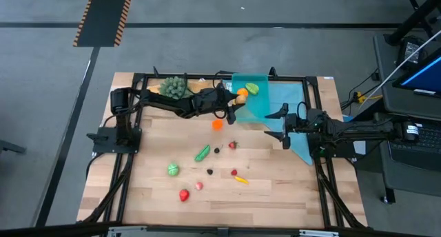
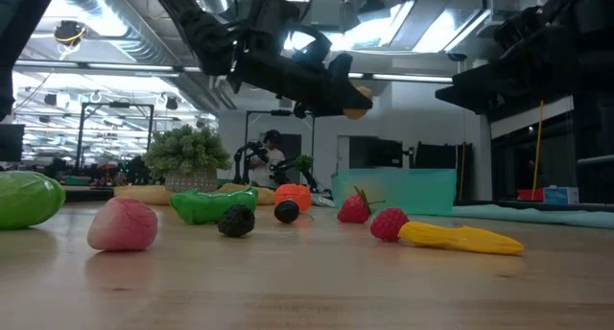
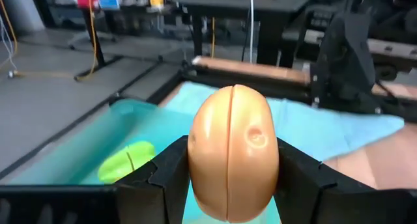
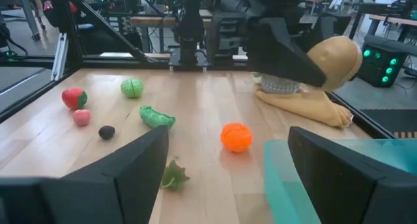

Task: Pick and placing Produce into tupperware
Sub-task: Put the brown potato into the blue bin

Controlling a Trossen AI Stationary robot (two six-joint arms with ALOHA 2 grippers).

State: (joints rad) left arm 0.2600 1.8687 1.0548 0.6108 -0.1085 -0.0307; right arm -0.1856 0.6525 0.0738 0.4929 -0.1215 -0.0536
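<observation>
Two dark arms are working around the translucent teal rectangular tupperware box, which is sitting at the far side of the wooden table. Left of the box, the left gripper is hovering at its near-left edge, its fingers clamping a smooth tan-orange egg-shaped toy fruit held above the rim. Inside the box a yellow-green toy fruit is lying. Near the box, on its table side, an orange round toy is resting, with the other produce scattered further out. Right of the box, the right gripper is waiting over the light-blue cloth, fingers spread apart and holding nothing.
</observation>
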